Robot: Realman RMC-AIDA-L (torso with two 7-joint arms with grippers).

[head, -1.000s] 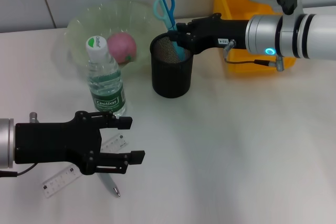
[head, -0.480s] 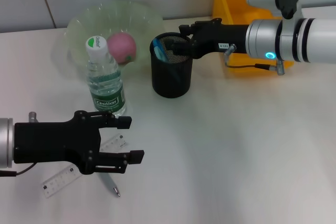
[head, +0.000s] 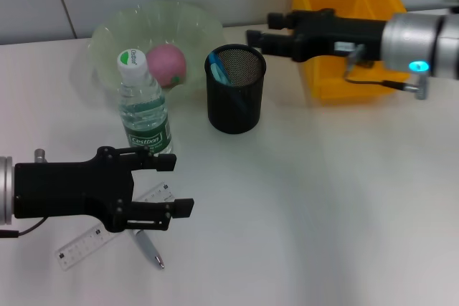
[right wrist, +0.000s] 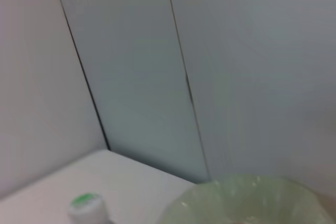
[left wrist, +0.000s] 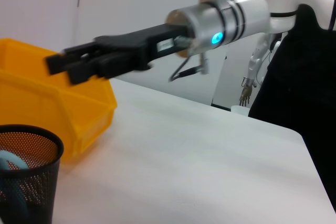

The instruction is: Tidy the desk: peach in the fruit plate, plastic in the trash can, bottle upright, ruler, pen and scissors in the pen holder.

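Low at 8 o'clock on the desk (head: pixel 323 198): left gripper (head: pixel 172 185), jaws spread and grasping nothing, hovering over the ruler (head: pixel 107 231) and the pen (head: pixel 148 250), nudged slightly upper-left of its place a second ago. Upright at 10 o'clock: bottle (head: pixel 143 116), green label reading "Cestbon", cap print too small to read. Behind it, peach (head: pixel 167 64) lying in the plate (head: pixel 115 26). At 12 o'clock, holder (head: pixel 235 98) with blue scissors (head: pixel 221 74) sunk inside, handles no longer sticking above the rim. At 1 o'clock, right gripper (head: pixel 252 36), jaws released, pulled back from the holder and now before the yellow bin (head: pixel 337 5).
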